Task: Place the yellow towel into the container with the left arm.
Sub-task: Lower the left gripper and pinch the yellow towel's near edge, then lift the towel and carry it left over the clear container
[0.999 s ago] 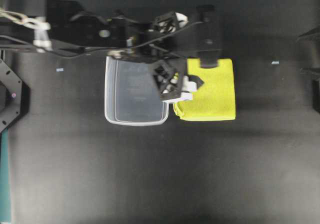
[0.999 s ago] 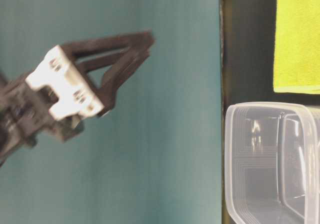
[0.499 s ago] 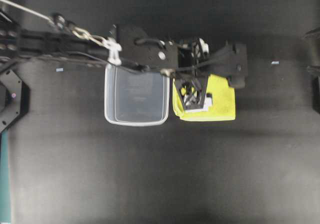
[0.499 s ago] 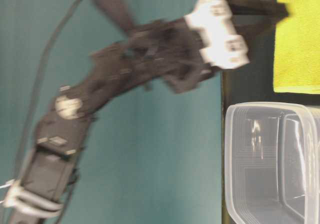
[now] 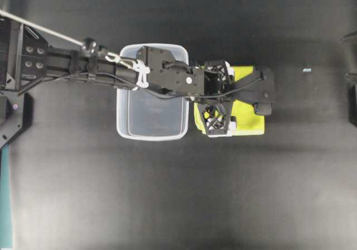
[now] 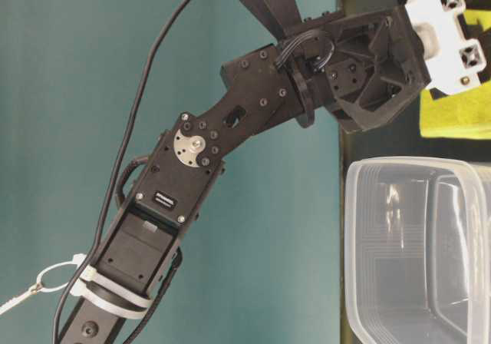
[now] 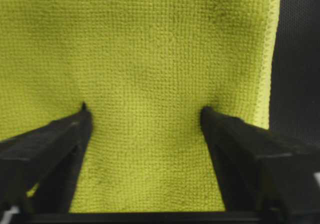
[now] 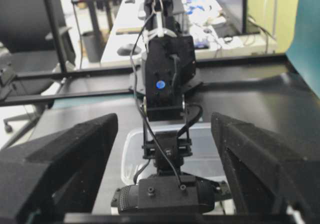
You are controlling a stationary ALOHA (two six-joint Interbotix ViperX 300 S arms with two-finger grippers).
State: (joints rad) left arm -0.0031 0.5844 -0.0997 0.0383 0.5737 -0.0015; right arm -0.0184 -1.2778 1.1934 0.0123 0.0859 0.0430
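Table point(image 5: 178, 194) first: black, matte, with the tub point(image 5: 152, 128) near its middle and the towel point(image 5: 252, 128) lying flat just beside it, on the side away from the left arm's base. The left arm point(image 5: 83, 68) reaches over the tub, so the 1 route back to the drop runs right above the rim.

The left gripper point(image 7: 145, 116) sits on the towel with its 2 fingers point(image 7: 55, 141) spread wide, tips pressed into the cloth and dimpling it; nothing is held yet. The right gripper point(image 8: 165, 149) is also wide open and empty, well away.

Risks, as I judge them: closing from this spread may gather only the top layer, so the fold opens and a corner trails outside the tub. A pinch too shallow could let the cloth slip mid-lift. A low carry might snag the rim and shove the light tub aside.
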